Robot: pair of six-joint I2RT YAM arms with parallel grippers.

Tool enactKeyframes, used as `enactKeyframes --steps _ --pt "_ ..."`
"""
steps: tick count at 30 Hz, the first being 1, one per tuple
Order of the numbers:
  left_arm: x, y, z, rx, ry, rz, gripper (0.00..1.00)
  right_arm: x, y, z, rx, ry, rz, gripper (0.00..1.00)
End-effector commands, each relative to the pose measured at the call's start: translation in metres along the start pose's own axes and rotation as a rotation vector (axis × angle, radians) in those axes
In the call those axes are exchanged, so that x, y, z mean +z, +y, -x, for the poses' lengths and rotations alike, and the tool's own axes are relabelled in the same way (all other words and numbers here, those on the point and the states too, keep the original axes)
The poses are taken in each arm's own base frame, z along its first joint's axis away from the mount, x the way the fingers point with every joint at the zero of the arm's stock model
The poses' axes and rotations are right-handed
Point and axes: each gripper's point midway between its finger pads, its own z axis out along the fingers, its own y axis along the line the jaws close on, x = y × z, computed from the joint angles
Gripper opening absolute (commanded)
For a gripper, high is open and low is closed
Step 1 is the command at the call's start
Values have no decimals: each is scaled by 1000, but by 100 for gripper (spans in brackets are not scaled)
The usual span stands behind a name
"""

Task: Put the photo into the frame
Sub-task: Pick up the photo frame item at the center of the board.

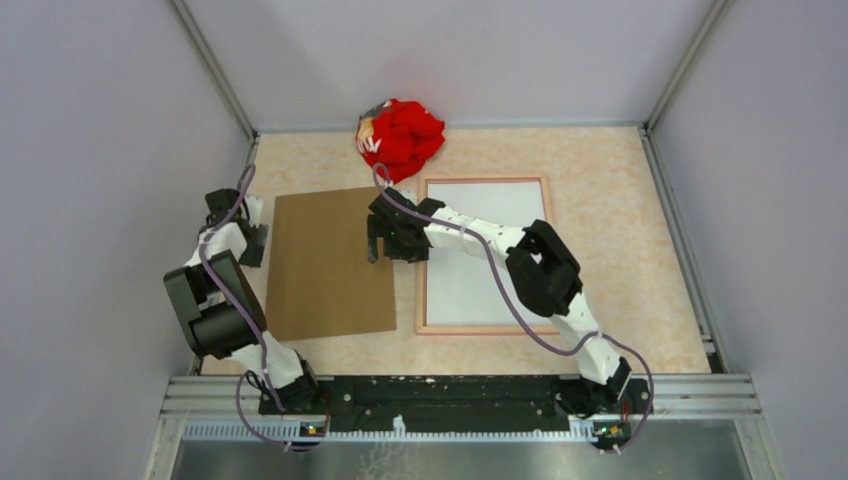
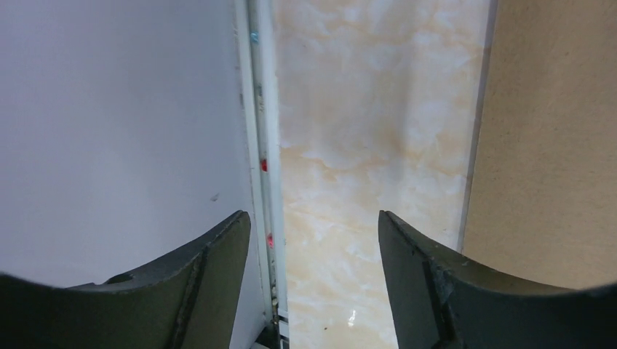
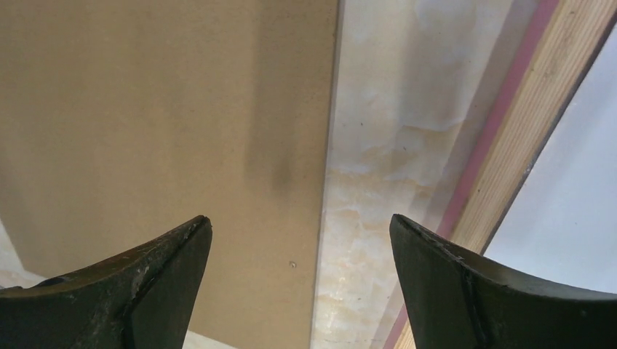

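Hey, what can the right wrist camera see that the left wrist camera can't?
Only the right wrist view: the frame, its pink edge and light wood rim, with a white surface inside it. Only the left wrist view: the grey side wall and the metal rail beside it. Both: the brown panel, a strip of marbled table, and an open gripper: the left gripper in one, the right gripper in the other.
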Motion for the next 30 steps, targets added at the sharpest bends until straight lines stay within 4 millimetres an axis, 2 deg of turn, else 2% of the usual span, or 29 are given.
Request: enactKeyframes --steps 1,13,18,25,30 --pt "22 -2 -8 11 13 33 69 0 18 23 29 -34 64 92" --pt "38 -55 -32 3 65 -175 63 30 0 2 111 32 64 93" --pt "42 -74 -44 19 90 -238 53 33 10 -5 148 68 131 92" --pt "42 -97 -51 51 108 -300 47 41 26 -15 198 121 219 92" --pt "41 -110 -51 60 111 -359 35 32 47 -8 289 144 389 90"
